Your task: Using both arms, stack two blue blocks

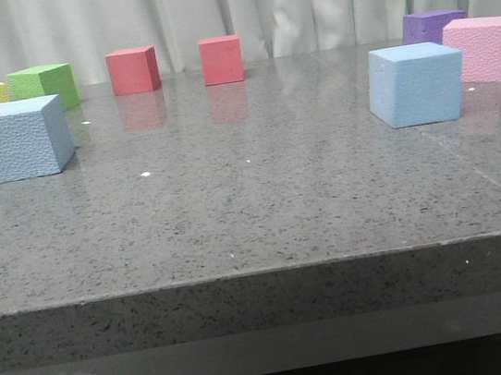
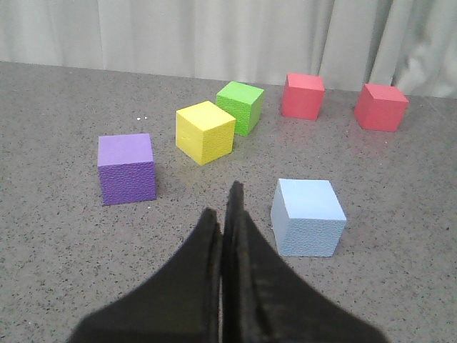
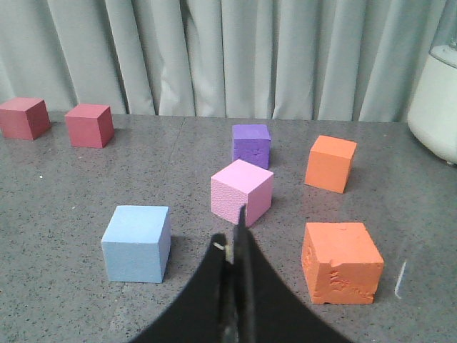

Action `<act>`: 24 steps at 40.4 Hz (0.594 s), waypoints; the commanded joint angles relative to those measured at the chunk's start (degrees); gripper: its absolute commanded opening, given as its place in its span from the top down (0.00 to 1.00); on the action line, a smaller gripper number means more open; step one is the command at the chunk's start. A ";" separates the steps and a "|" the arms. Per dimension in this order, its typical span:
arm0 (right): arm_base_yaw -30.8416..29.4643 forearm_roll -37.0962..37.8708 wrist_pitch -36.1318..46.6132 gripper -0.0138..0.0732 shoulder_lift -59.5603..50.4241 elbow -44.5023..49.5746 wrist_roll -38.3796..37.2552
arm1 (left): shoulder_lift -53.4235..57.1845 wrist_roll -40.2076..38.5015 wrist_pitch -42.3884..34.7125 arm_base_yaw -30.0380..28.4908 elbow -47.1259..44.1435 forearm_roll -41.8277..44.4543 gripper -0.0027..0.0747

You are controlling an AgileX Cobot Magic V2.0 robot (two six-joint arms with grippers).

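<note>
Both grippers, left gripper (image 2: 227, 207) and right gripper (image 3: 234, 232), are seemingly hovering closed and empty, a blue block (image 2: 308, 216) (image 3: 136, 243) lying just beside each.

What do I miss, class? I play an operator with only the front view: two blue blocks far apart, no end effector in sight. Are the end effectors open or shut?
Observer: Both are shut and empty. The left end effector has its fingers pressed together, short of the left blue block.
Operator: And the right one?
Observer: The right end effector is shut too, with the right blue block untouched on the table.
Operator: Anything outside my frame?
Observer: Yes. The right wrist view shows a nearer orange cube with an undamaged front face.
</note>
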State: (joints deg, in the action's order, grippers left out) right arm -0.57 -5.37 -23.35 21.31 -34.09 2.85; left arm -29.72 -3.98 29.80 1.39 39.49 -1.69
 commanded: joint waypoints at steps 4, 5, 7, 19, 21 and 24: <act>-0.31 -0.24 3.78 0.98 0.75 -2.09 0.18 | -0.97 -0.29 -3.98 0.02 1.92 -0.09 0.99; -0.31 -0.24 3.66 0.98 0.75 -2.09 0.18 | -0.97 -0.29 -4.07 0.02 1.92 -0.09 0.99; -0.31 -0.24 2.99 0.98 0.75 -2.09 0.18 | -0.97 -0.29 -4.21 0.02 1.92 0.01 0.99; -0.31 -0.24 2.22 0.34 0.81 -2.09 0.24 | -0.97 -0.29 -4.21 0.02 1.85 5.85 0.45; -0.31 -0.24 2.22 0.23 0.81 -2.09 0.24 | -0.97 -0.29 -4.21 0.02 1.85 6.04 0.32; -0.31 -0.24 2.22 0.16 0.81 -2.09 0.24 | -0.97 -0.29 -4.21 0.02 1.85 6.04 0.23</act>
State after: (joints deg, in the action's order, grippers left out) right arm -0.57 -5.37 -25.43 21.31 -34.09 2.85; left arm -30.18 -3.98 29.89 1.39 39.49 3.73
